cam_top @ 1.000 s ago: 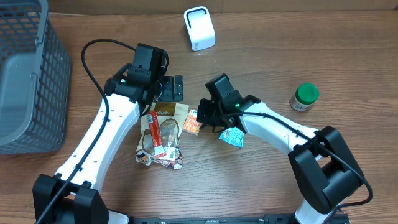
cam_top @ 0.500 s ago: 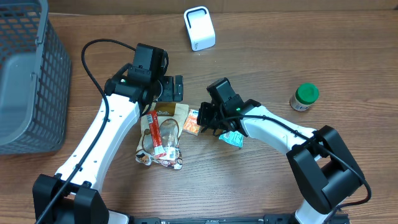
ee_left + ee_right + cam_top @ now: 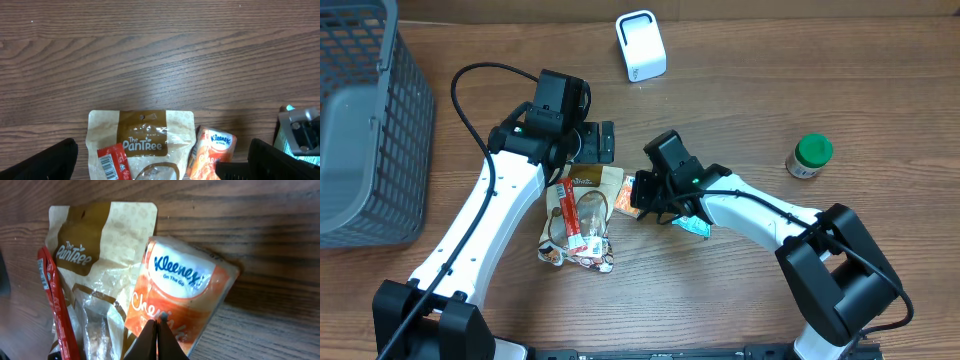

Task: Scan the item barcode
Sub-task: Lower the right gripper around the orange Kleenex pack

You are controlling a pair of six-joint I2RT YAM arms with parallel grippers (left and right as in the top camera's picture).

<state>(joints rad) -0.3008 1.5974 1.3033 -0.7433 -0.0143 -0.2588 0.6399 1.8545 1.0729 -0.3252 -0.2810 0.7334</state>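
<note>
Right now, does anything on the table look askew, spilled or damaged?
Nothing looks spilled or torn. The items lie in a loose heap: the red packet lies across the pouch, and the Kleenex pack sits tilted against the pouch's edge. The right gripper is shut above the pack, not around it.

From the overhead camera I am looking straight down on the whole table point(image 3: 880, 80) from far above, with its near edge at 6 o'clock. The left wrist camera is hanging well above the wood and facing down; the brown pouch point(image 3: 141, 142) is sitting at its 6 o'clock edge. The right wrist camera is looking from very near, so the orange tissue pack point(image 3: 180, 290) is filling the centre. All three views are sharing this pouch and this pack.
</note>
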